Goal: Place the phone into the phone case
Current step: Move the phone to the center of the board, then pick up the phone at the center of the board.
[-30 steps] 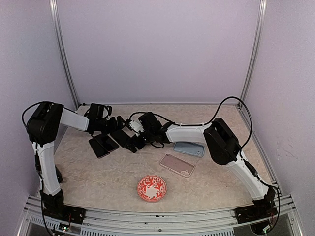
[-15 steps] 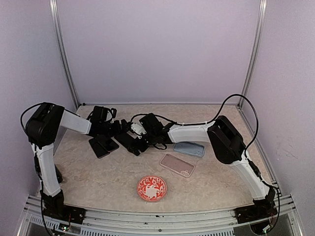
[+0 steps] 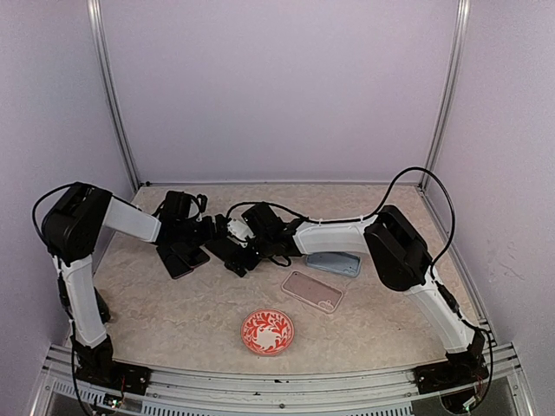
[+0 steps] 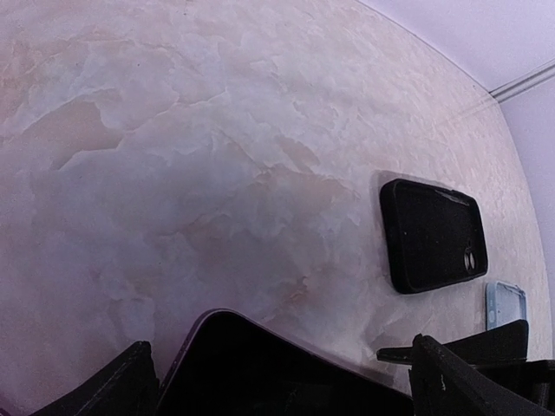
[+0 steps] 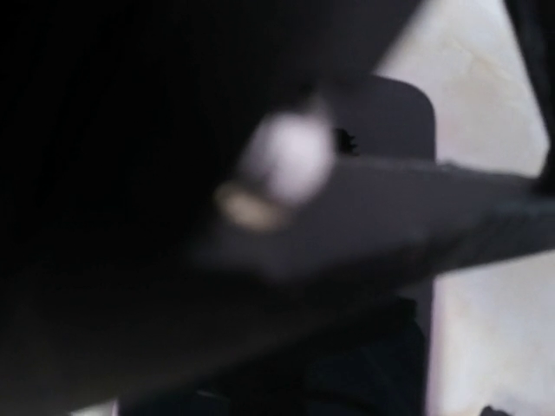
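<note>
- Two arms meet at the far left-centre of the table, their hands close together;
- left hand stands wide open, its fingers spread to either side of a dark phone that lies flat on the table; whether they touch it I cannot tell;
- right hand hangs just beside the left one, jaws spread open; its own wrist view is too dark and blurred to show more;
- black phone case lies flat near the phone but apart from it, camera cut-out visible;
- blue-grey case lies further right, a pinkish case nearer the arm bases;
- red patterned dish sits at the near centre, well apart from both hands.
</note>
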